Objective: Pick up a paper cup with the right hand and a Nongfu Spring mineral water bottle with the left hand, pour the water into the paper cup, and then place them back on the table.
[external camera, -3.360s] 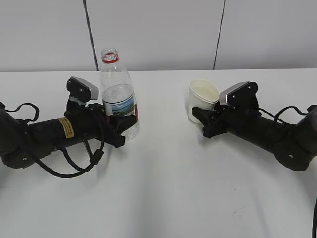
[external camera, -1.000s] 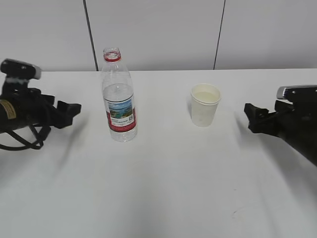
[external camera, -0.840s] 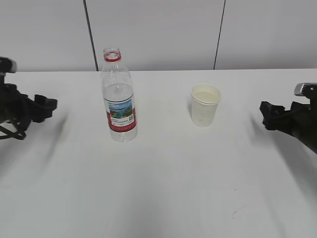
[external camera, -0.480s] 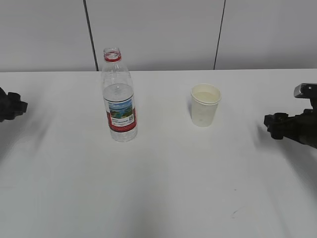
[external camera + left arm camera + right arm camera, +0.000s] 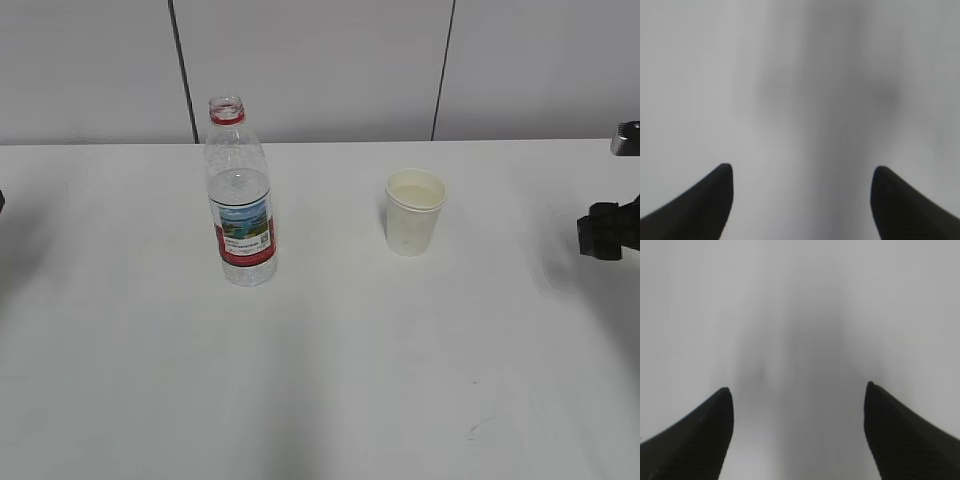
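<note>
A white worktop [image 5: 330, 380] seen from a slanted front view, with a pale panelled wall behind it. Left of centre stands the Nongfu Spring mineral water bottle [image 5: 240, 195], upright, uncapped, with a red neck ring and a red-and-white label showing a landscape picture. It looks roughly 2 thirds full, though the water line is hard to read through the ribbed plastic. Right of centre, well apart from the bottle, stands the paper cup [image 5: 414, 211], upright, its off-white inside showing a pale surface that may be water.

At the far right edge, well apart from the cup, part of the right end effector [image 5: 606, 231] is visible as a black shape with a grey block above it. In the right wrist view, the right end effector [image 5: 797, 432] has its 2 dark fingers spread wide with nothing between them, over blurred white worktop.

In the left wrist view, the left end effector [image 5: 801, 200] likewise shows 2 dark fingers wide apart and gripping nothing, above a blurred grey-white surface.
</note>
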Robot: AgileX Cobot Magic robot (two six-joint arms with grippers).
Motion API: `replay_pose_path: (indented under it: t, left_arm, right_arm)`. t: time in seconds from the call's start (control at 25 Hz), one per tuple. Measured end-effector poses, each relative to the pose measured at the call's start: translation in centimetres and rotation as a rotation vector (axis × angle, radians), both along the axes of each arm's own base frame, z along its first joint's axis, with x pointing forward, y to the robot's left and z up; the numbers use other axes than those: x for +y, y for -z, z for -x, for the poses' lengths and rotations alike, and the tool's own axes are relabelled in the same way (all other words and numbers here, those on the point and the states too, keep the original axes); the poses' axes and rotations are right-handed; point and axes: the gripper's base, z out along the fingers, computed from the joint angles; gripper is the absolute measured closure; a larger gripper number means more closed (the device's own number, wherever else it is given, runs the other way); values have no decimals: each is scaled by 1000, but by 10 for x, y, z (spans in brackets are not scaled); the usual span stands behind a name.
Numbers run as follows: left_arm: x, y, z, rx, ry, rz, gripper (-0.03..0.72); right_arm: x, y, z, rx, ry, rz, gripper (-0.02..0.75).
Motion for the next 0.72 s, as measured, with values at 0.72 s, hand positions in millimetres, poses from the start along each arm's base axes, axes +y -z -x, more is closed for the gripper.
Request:
replay_pose_path:
  t: [0.72]
  left_arm:
    - [-21,6,23,303,99,223,179]
  right_arm:
    - [10,-66,-10,425,-174,-97,143]
